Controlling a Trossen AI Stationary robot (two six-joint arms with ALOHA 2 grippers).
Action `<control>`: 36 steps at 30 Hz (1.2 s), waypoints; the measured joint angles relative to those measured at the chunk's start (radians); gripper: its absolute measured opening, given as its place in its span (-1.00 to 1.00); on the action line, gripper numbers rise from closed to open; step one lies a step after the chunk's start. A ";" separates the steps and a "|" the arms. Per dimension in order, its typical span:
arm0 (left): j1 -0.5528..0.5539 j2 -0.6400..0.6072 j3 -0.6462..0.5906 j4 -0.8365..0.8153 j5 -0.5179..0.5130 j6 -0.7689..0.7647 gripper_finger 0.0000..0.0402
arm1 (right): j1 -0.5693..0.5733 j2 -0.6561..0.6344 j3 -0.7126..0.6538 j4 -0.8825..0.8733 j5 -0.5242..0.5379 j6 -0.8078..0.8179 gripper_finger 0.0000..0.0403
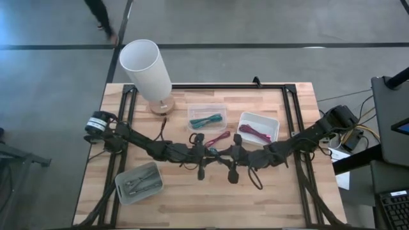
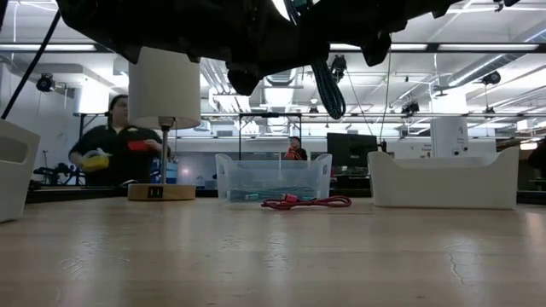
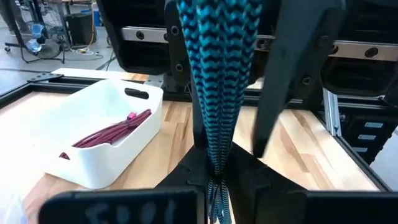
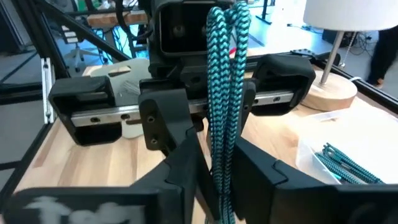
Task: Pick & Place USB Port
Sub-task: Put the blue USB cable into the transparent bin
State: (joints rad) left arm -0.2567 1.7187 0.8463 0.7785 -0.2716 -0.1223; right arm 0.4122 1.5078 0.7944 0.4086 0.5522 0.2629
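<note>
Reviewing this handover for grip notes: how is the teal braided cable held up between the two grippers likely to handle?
The teal braided cable is probably floppy: it hangs doubled in a loop, strands draping down past the left gripper. Likely light, since thin dark fingers carry it. Its woven sheath looks textured, so probably not slippery, though loose ends may swing.

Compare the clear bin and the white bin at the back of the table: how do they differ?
The clear bin is see-through and holds teal cables; the white bin is opaque and holds magenta cables. The clear bin sits nearer the lamp, the white bin farther right. Both are open-topped and rectangular.
</note>
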 joint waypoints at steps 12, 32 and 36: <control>0.027 -0.051 0.000 -0.215 -0.050 0.016 -0.88 | 0.004 -0.001 0.000 -0.069 0.016 0.014 -0.17; 0.283 -0.267 0.204 -1.022 0.011 0.051 -0.87 | 0.013 -0.002 -0.002 -0.237 0.078 0.089 -0.09; 0.368 -0.185 0.315 -1.134 0.012 0.162 -0.87 | 0.011 -0.002 -0.002 -0.235 0.078 0.088 -0.10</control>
State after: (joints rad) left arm 0.1108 1.5333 1.1618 -0.3557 -0.2592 0.0395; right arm 0.4231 1.5063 0.7925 0.1738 0.6300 0.3509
